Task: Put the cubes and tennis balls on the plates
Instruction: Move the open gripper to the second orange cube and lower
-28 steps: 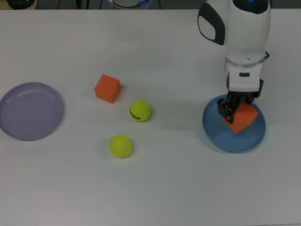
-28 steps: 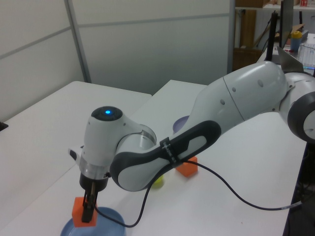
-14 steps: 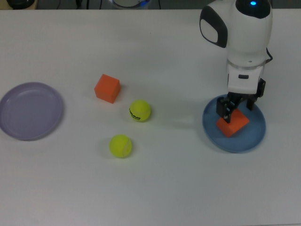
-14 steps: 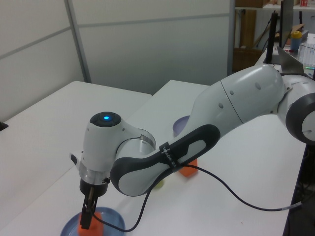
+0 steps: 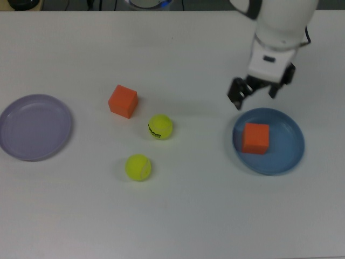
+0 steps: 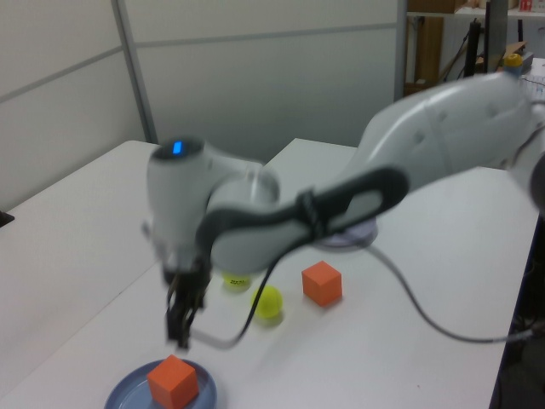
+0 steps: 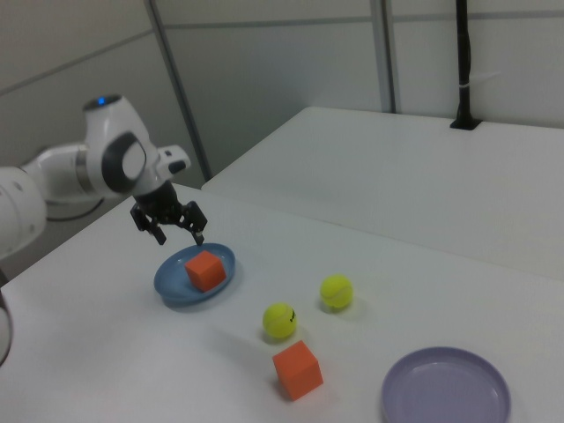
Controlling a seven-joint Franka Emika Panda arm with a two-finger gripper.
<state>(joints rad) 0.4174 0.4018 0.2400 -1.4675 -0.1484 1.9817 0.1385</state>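
One orange cube [image 5: 255, 138] [image 7: 205, 270] [image 6: 173, 381] lies free on the blue plate [image 5: 291, 155] [image 7: 172, 285] [image 6: 126, 392]. My gripper [image 5: 254, 95] [image 7: 179, 233] [image 6: 180, 328] hangs open and empty above that plate's far edge, apart from the cube. The other orange cube [image 5: 123, 101] [image 7: 297, 370] [image 6: 322, 283] rests on the table. Near it are a tennis ball with black lettering [image 5: 160, 127] [image 7: 279, 321] and a plain tennis ball [image 5: 138, 167] [image 7: 336, 291]. The lavender plate [image 5: 35, 127] [image 7: 446, 388] stands bare at the top view's left.
The white table [image 5: 178, 216] carries everything. My arm's white body [image 5: 277, 21] reaches in from the top view's upper right. A grey wall and a black pole [image 7: 461, 62] stand behind the table in the right view.
The gripper opened and let the orange cube drop onto the blue plate. It then rose and moved toward the top view's upper left, off the cube.
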